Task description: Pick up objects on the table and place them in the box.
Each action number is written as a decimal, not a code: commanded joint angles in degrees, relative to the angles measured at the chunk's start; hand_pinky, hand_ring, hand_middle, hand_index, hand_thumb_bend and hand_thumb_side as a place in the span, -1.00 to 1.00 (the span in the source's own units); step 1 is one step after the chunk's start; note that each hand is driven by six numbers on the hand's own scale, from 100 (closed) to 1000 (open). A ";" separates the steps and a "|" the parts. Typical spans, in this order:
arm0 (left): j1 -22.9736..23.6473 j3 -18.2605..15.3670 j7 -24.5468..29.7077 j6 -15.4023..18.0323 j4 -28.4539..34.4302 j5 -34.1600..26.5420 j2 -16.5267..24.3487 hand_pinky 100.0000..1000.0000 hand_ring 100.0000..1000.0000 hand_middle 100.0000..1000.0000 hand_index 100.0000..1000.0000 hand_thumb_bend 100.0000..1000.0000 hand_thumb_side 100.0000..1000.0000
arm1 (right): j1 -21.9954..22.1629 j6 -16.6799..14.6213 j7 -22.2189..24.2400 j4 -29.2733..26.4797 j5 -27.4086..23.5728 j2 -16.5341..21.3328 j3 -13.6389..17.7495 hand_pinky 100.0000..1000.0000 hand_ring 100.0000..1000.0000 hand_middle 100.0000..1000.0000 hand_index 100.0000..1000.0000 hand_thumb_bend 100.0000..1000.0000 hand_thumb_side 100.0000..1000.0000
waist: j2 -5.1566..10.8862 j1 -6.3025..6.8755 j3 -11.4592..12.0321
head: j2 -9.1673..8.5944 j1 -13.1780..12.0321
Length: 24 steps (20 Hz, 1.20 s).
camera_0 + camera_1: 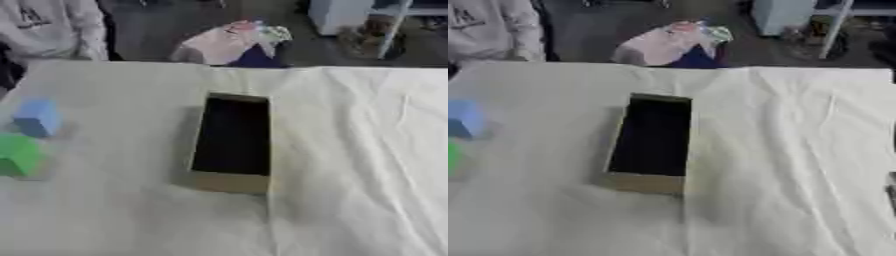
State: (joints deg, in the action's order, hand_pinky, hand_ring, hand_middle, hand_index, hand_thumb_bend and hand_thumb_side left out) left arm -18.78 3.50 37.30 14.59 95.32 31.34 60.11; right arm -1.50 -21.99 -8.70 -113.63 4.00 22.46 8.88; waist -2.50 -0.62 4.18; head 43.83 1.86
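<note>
A green block (17,155) is sitting at the far left edge of the table (350,165), on the pale, wrinkled cloth that is covering the whole surface. Just behind it, a little farther from the robot, a light blue block (37,118) is resting on the same cloth, the two lying close together; whether they are touching cannot be told. Both are standing well apart from the box (229,143), with a bare stretch of cloth lying between.

The box, an open-topped cardboard one with tan walls and a dark inside, is sitting near the middle of the table, its long side running away from the robot and its near end wall facing the camera. Nothing can be made out inside it; the interior is showing only as a dark rectangle.

To the right of the box the cloth is running in long creases toward the table's right edge. At that edge, in the right eye view, a small dark shape (892,192) is showing, too little of it to name.

Neither of the robot's hands is appearing in either view, so the state of their fingers cannot be told.
</note>
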 commanded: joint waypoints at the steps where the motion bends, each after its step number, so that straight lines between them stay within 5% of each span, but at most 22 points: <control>1: -1.13 0.08 0.61 0.52 -0.71 1.00 2.73 0.75 0.73 0.68 0.84 0.32 -0.74 | -0.51 0.08 0.00 -0.96 0.48 0.91 0.18 0.63 0.54 0.29 0.64 -1.00 0.67 | 0.27 0.24 -0.13 | 0.28 -0.35; 24: -5.19 4.68 3.08 2.26 -12.42 4.82 0.20 0.70 0.72 0.68 0.83 0.24 -0.83 | -0.36 0.66 0.79 -0.96 0.61 0.32 -0.51 0.62 0.53 0.28 0.63 -1.00 0.70 | -0.18 0.13 -0.70 | 0.28 -2.98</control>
State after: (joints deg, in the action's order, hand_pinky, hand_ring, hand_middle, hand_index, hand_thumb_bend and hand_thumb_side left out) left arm -22.85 8.52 40.31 16.67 83.19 35.86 58.91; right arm -1.48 -21.35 -8.00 -113.63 4.39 21.94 8.32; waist -3.02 -0.66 3.52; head 43.83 -0.84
